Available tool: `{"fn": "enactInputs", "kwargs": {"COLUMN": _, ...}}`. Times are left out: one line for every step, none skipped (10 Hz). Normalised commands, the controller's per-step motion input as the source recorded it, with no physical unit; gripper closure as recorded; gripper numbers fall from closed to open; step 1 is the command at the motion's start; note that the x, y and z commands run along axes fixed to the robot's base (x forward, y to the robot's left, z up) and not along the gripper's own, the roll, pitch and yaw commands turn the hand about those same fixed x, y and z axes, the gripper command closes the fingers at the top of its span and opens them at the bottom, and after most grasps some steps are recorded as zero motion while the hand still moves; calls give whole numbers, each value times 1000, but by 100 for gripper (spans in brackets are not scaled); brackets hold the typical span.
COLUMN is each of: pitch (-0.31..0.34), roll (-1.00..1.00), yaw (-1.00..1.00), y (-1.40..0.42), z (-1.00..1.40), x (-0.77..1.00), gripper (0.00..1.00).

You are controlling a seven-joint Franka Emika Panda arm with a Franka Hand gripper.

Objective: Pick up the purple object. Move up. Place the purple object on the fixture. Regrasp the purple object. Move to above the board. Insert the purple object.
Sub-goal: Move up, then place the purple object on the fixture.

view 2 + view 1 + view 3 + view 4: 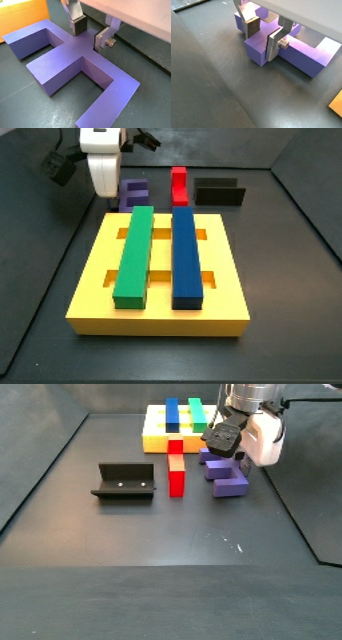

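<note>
**A:** Item one, nearest the wrist?

**B:** The tool [90, 31], two flat silver fingers with dark pads, down over the flat matte purple-indigo E-shaped block [73, 65]. In both wrist views the fingers straddle the block's central bar; the pads press it. The jaws are clamped on the bar.

**A:** Where does the block lie?

**B:** Flat on the dark table [147, 574], not lifted. In a side view it sits just beside the upright red block [177, 476], close to the large yellow slotted board [158, 436].

**A:** Further off?

**B:** The black L-shaped fixture [123, 481], well apart from the purple block, past the red one. The board [160, 298] carries a long green bar [134, 258] and a long dark-blue bar [186, 258] in its slots.

**A:** Step in hand?

**B:** By my reading, the first pick-up, at the grasp. The next move calls for a straight lift clear of the red block.
</note>
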Motion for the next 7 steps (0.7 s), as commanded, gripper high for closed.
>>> {"fn": "enactInputs", "kwargs": {"pitch": 7, "roll": -2, "yaw": -8, "y": -16, "z": 829, "x": -21, "gripper": 100}}
{"fn": "enactInputs", "kwargs": {"pitch": 35, "roll": 1, "yaw": -7, "y": -13, "z": 755, "x": -63, "gripper": 100}}
{"fn": "enactInputs", "kwargs": {"pitch": 20, "roll": 14, "yaw": -7, "y": 1, "z": 423, "x": -56, "gripper": 100}}
{"fn": "enactInputs", "kwargs": {"pitch": 0, "roll": 0, "yaw": -9, "y": 0, "z": 0, "x": 0, "gripper": 100}}
{"fn": "enactInputs", "kwargs": {"pitch": 0, "roll": 0, "yaw": -31, "y": 0, "z": 0, "x": 43, "gripper": 100}}
{"fn": "enactInputs", "kwargs": {"pitch": 0, "roll": -203, "yaw": -3, "y": 66, "z": 49, "x": 0, "gripper": 100}}
{"fn": "enactInputs", "kwargs": {"pitch": 0, "roll": -240, "yaw": 0, "y": 114, "z": 366, "x": 0, "gripper": 100}}
